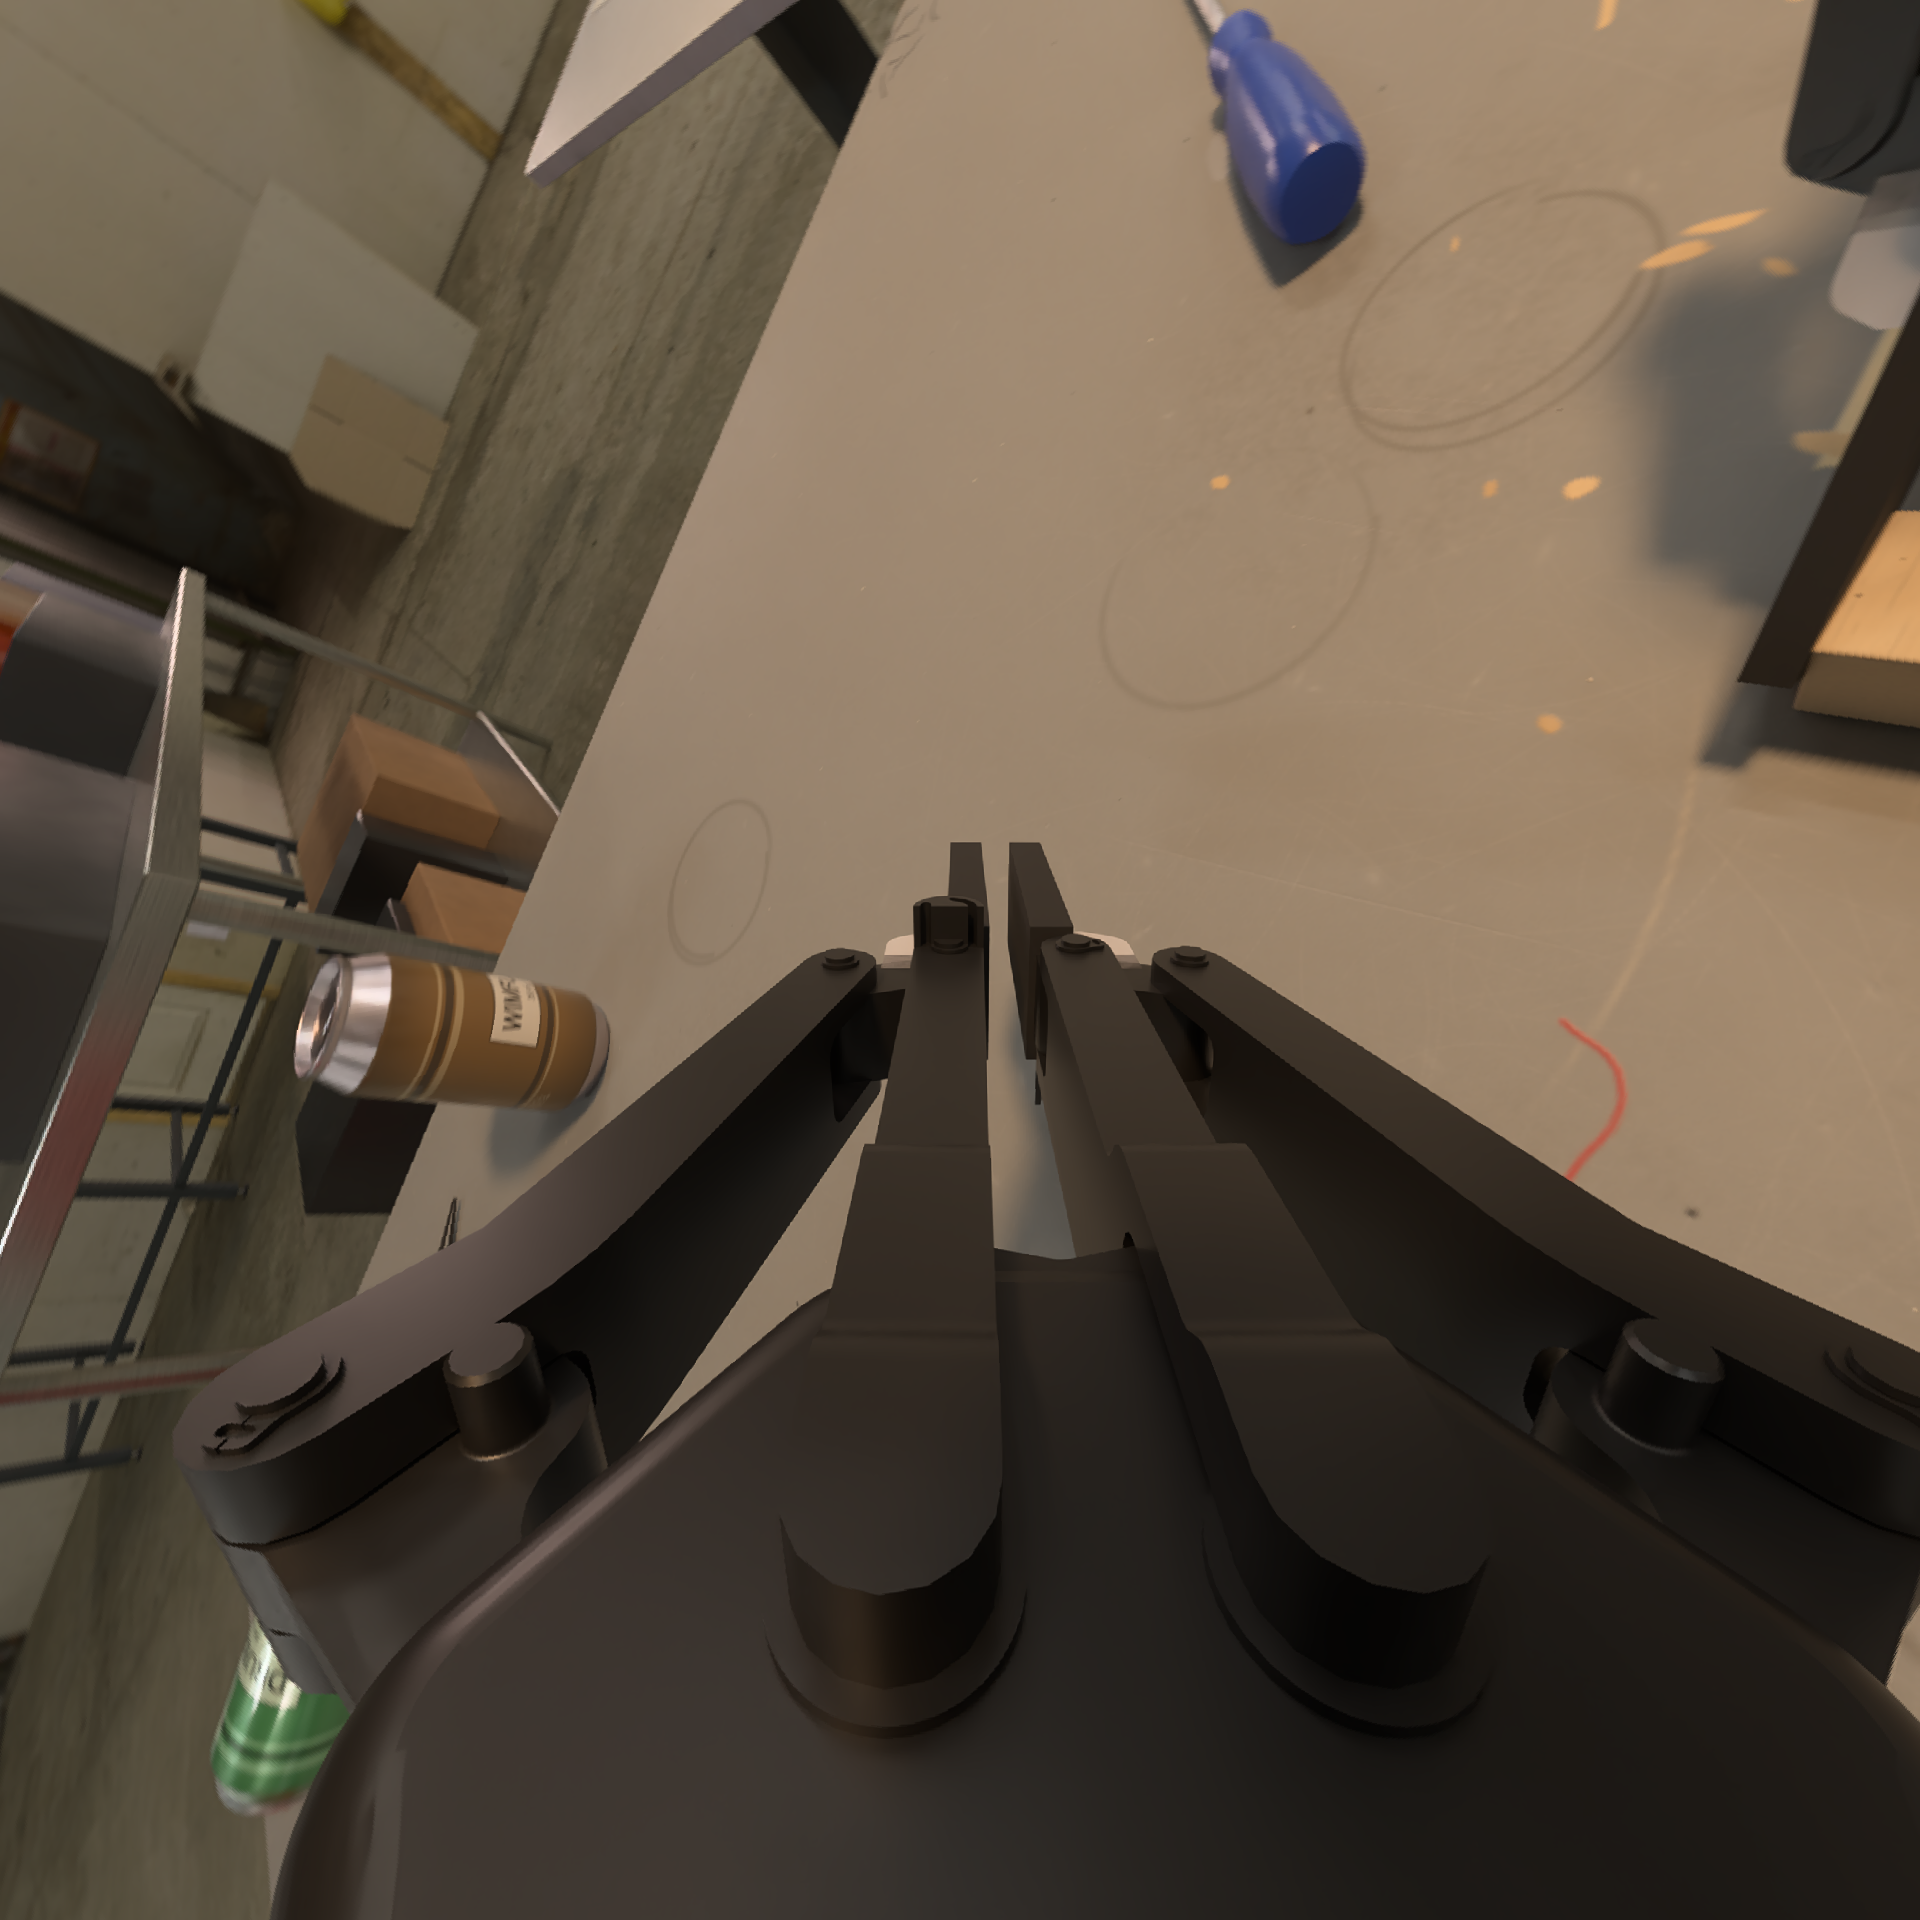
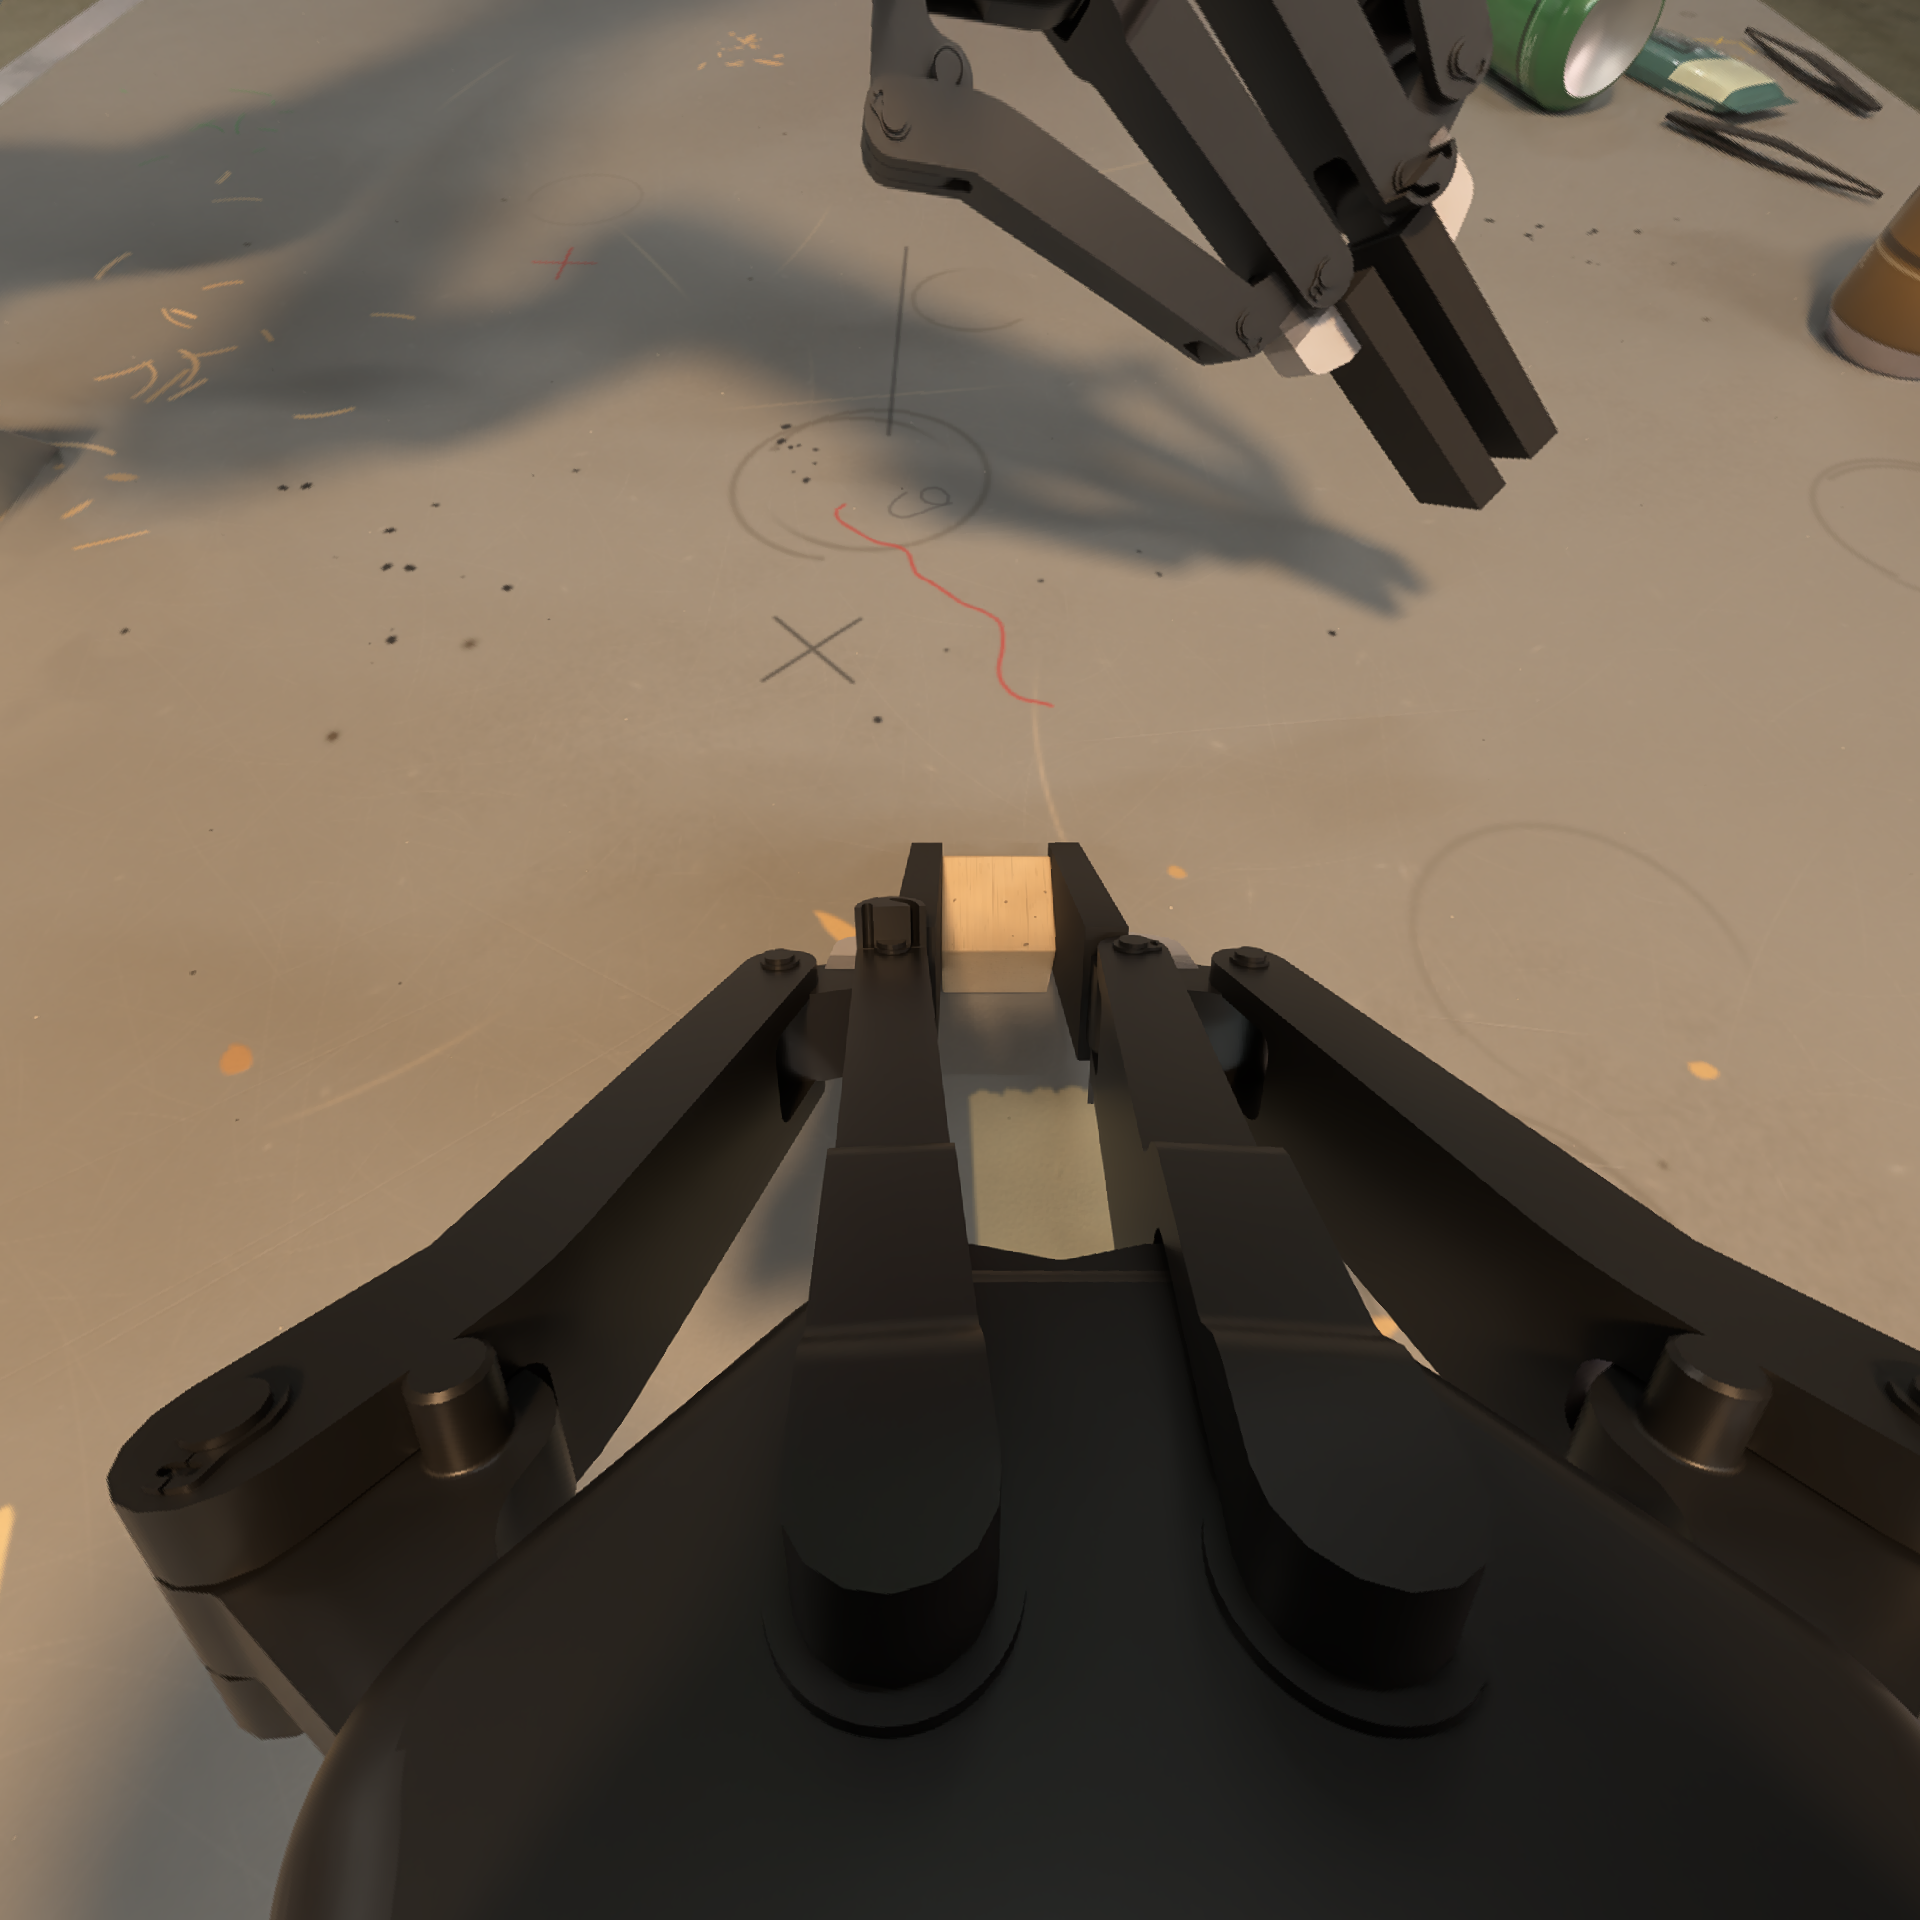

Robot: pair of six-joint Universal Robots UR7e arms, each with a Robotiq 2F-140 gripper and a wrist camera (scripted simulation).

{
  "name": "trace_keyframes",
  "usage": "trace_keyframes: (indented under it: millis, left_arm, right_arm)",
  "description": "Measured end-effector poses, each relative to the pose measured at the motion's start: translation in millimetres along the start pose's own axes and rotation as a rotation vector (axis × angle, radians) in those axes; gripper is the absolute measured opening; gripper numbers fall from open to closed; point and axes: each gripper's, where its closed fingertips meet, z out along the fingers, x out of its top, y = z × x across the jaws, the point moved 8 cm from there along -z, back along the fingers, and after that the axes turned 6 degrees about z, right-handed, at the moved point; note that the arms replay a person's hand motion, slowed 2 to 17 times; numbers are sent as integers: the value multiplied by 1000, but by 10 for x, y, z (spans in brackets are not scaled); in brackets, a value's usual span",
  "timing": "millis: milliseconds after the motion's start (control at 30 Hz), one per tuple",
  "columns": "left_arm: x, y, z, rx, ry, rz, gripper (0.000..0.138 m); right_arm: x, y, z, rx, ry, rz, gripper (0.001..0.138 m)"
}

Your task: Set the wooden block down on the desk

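A small pale wooden block sits between the fingertips of my right gripper, which is shut on it just above the grey desk; the block's shadow lies on the desk right below. The block also shows at the right edge of the left wrist view, beside a dark right finger. My left gripper is shut and empty, hovering over the desk. It also shows in the right wrist view, high at the upper right, apart from the block.
A blue-handled screwdriver lies far ahead of the left gripper. A brown can stands at the desk's edge, with a green can, a green tube and black loops nearby. A red thread lies mid-desk.
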Motion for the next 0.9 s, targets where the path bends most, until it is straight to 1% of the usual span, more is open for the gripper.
trace_keyframes:
  millis: [200,400,667,800,900]
  left_arm:
    - [-142,5,-33,66,-32,-117,5]
    - [-289,14,-56,96,-32,-282,4]
    - [-519,-8,-60,83,-35,-526,4]
    - [-623,-29,-46,61,-35,-628,7]
    - [-667,-52,-37,46,-15,-689,8]
  right_arm:
    - [0,0,0,0,0,0,27]
    - [0,0,0,0,0,0,27]
    - [0,0,0,0,0,0,27]
    - [0,0,0,0,0,0,27]
    - [-1,0,1,1,0,1,27]
